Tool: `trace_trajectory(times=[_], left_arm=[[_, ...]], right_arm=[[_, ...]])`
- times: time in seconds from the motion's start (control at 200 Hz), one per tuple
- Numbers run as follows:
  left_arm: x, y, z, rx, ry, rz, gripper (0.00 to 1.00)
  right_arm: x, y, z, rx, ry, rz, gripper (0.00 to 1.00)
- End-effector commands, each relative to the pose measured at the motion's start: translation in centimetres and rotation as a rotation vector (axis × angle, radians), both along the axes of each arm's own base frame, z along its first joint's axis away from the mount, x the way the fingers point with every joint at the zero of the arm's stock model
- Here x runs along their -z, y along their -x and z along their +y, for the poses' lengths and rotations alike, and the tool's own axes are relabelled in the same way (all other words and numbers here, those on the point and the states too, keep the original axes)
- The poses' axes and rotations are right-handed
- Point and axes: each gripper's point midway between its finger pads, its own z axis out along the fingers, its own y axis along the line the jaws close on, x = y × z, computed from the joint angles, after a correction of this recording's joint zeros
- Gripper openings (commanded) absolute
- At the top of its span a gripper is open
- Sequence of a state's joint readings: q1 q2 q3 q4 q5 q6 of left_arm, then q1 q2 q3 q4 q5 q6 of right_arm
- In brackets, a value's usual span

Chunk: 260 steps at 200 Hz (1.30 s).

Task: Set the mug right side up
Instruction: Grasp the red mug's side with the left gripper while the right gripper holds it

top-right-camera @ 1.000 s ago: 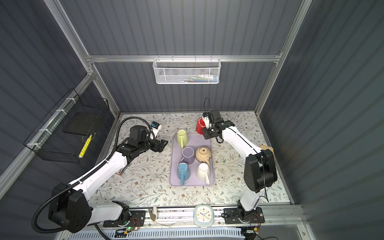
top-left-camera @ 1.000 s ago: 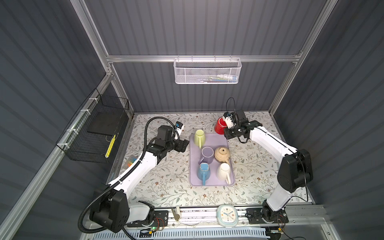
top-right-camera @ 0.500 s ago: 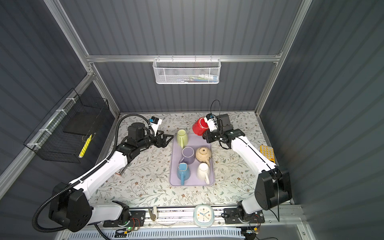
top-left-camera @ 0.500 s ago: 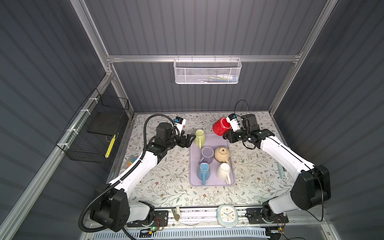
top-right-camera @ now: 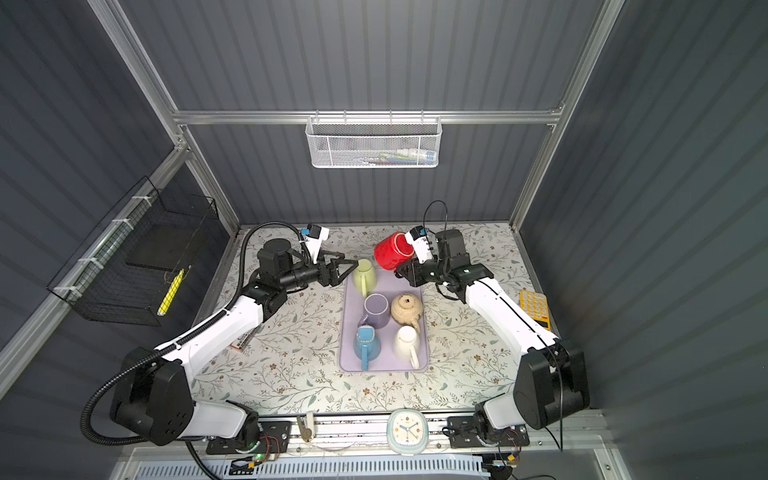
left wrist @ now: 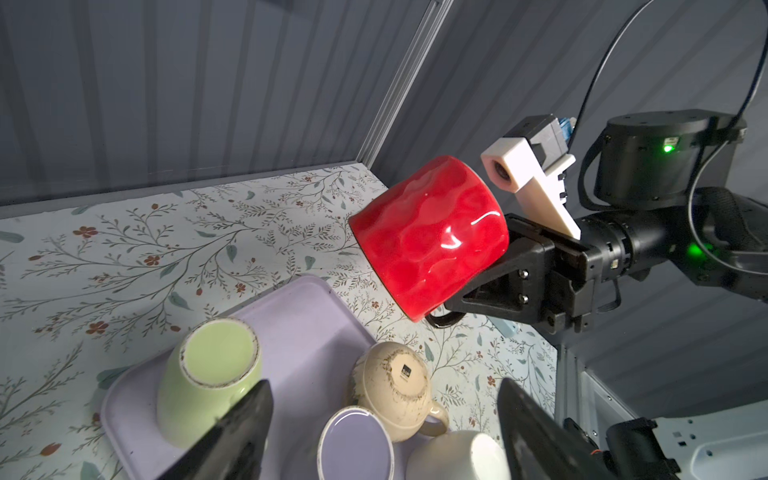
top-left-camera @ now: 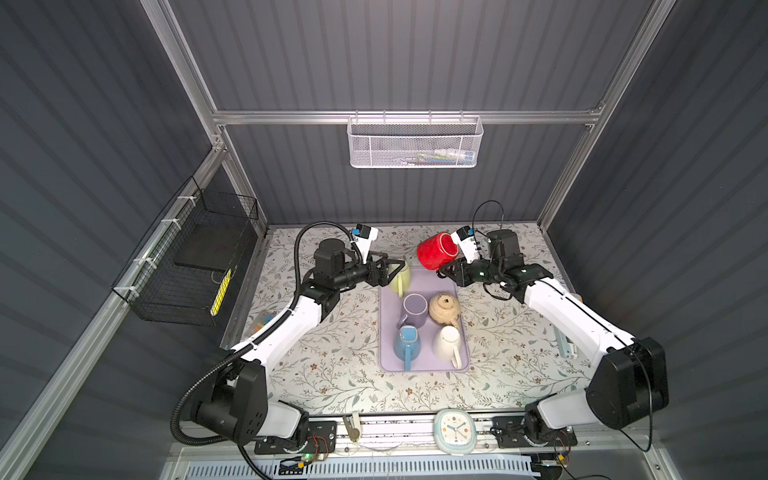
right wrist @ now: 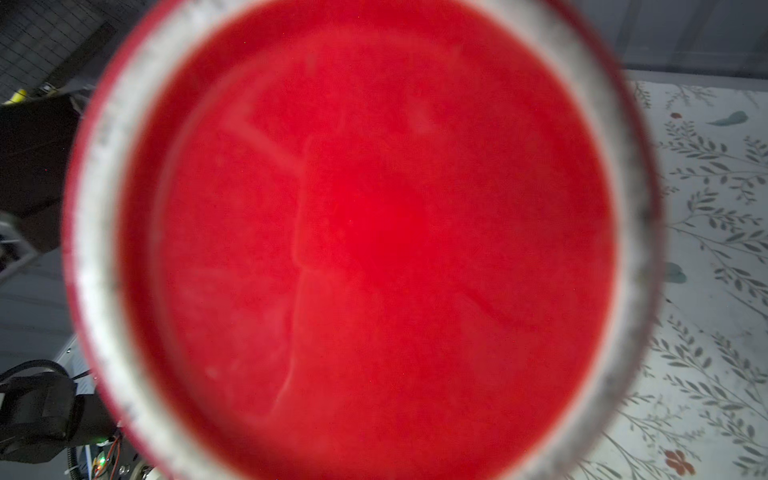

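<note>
Red mug point(top-left-camera: 436, 250) hangs clear of the floral tabletop point(top-left-camera: 332, 340) at the far end of the lavender tray point(top-left-camera: 415, 368), tipped on its side in the grip of the right gripper point(top-left-camera: 451, 272). The jaws are closed tight low on the mug, where a dark loop of handle shows beneath it in the left wrist view point(left wrist: 428, 237). Its mouth slants down and away toward the left arm, while its base, ringed by a pale unglazed rim, fills almost the whole right wrist view point(right wrist: 374, 249). Across the tray, the left gripper point(top-left-camera: 397, 271) stands wide open and holds nothing, its fingers point(left wrist: 232, 436) spread level well above a green mug point(top-left-camera: 406, 275) at the tray's far left corner. That green mug sits base up, as does a tan mug point(top-left-camera: 445, 309) near the middle of the tray. A purple mug point(top-left-camera: 414, 309) stands next to the tan one, and a blue mug point(top-left-camera: 406, 343) and a white mug point(top-left-camera: 446, 341) occupy the near end, handles pointing toward the rail.
</note>
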State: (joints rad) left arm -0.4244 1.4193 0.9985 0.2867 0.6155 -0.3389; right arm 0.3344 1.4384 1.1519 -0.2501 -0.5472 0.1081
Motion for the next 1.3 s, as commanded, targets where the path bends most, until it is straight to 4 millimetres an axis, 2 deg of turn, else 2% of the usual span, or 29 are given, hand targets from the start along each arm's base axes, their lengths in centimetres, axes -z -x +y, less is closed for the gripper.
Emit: trace_trajectory(times=[0.0, 0.51, 0.76, 0.925, 1.101, 1.296], left_arm=[[-2.4, 0.5, -1.2, 0.076, 0.094, -0.033, 0.83], [-3.4, 1.3, -3.8, 0.195, 0.173, -0.043, 0.73], [-3.8, 1.4, -5.2, 0.252, 0.208, -0.033, 0.71], [-3.9, 1.1, -5.1, 0.222, 0.224, -0.044, 0.69], [-5.2, 1.5, -5.0, 0.230, 0.274, -0.075, 0.65], [-5.9, 2.0, -5.3, 0.257, 0.302, -0.081, 0.62]], right_arm=[[-4.9, 0.2, 1.3, -0.069, -0.120, -0.131, 0.00], [-6.8, 1.0, 2.8, -0.156, -0.248, -0.137, 0.00], [-6.3, 1.0, 3.3, -0.186, -0.282, -0.119, 0.00], [-6.0, 1.6, 3.8, -0.213, -0.307, -0.104, 0.00], [-5.4, 2.3, 4.1, -0.240, -0.302, -0.077, 0.00], [-5.9, 2.6, 4.4, -0.263, -0.325, -0.083, 0.00]])
